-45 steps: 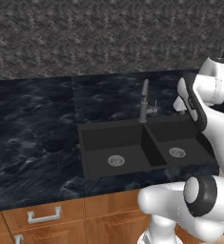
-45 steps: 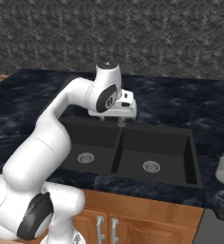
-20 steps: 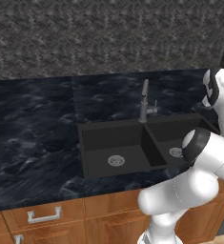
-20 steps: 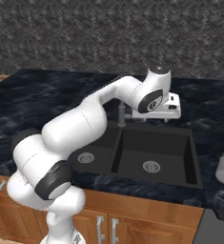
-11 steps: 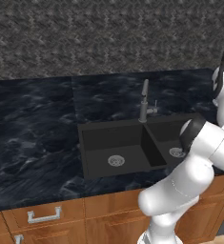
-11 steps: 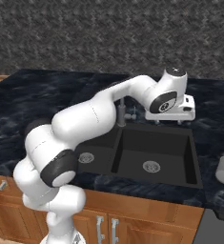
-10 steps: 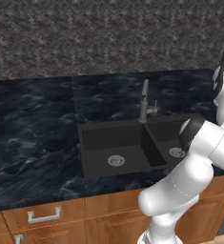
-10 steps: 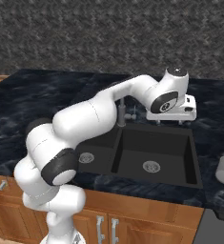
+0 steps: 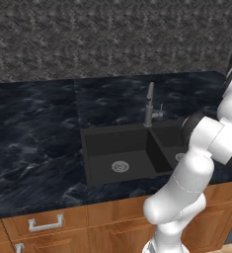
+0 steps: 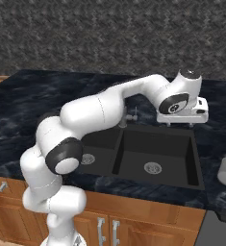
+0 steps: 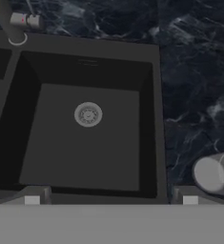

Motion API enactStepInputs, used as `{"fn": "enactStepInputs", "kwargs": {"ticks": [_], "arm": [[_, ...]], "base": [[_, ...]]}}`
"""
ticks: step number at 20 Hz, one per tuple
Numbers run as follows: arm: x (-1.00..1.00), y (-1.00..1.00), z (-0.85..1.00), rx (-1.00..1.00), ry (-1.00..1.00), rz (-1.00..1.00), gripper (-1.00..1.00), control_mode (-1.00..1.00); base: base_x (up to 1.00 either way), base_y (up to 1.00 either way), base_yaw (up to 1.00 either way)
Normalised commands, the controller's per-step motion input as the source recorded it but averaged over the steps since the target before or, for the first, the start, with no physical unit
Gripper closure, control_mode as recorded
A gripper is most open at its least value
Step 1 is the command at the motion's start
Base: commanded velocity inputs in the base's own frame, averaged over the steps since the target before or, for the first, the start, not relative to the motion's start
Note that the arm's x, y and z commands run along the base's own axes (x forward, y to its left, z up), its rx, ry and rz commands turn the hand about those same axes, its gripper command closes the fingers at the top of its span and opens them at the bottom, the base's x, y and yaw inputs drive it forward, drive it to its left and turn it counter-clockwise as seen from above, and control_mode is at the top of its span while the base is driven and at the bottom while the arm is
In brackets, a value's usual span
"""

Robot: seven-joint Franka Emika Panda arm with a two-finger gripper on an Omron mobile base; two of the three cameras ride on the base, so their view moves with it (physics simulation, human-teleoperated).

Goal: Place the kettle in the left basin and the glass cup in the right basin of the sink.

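Two matte-black basins make up the sink (image 10: 199,158) below me. From the right base view, my gripper (image 10: 183,123) hangs above the far rim of the right basin (image 10: 157,153), jaws spread wide and holding nothing. Along my hand, my fingertips (image 11: 32,196) rise at six o'clock, wide apart, framing that basin. Its floor is bare apart from the round silver drain (image 11: 88,114) near the centre. The left basin (image 9: 118,158) likewise shows just its own drain in the left base view. Off at four o'clock from the drain, the glass cup (image 11: 214,173) sits on the dark marbled counter (image 11: 194,71), outside the sink's right edge. At eleven o'clock the slim grey tap (image 11: 7,21) stands behind the dividing wall.
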Motion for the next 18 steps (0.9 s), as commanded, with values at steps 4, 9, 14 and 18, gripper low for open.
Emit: {"fn": "enactStepInputs", "kwargs": {"ticks": [4,9,14,18], "arm": [[0.0,-0.28,-0.17,0.0,0.0,0.0,-1.0,-1.0],[0.0,-0.3,-0.19,0.0,0.0,0.0,-1.0,-1.0],[0.0,-0.33,-0.08,-0.03,0.0,0.0,-1.0,-1.0],[0.03,-0.2,-0.24,-0.13,0.0,-0.03,-1.0,-1.0]], "base": [[0.0,0.0,0.0],[0.0,0.0,0.0],[0.0,0.0,0.0],[0.0,0.0,0.0]]}}
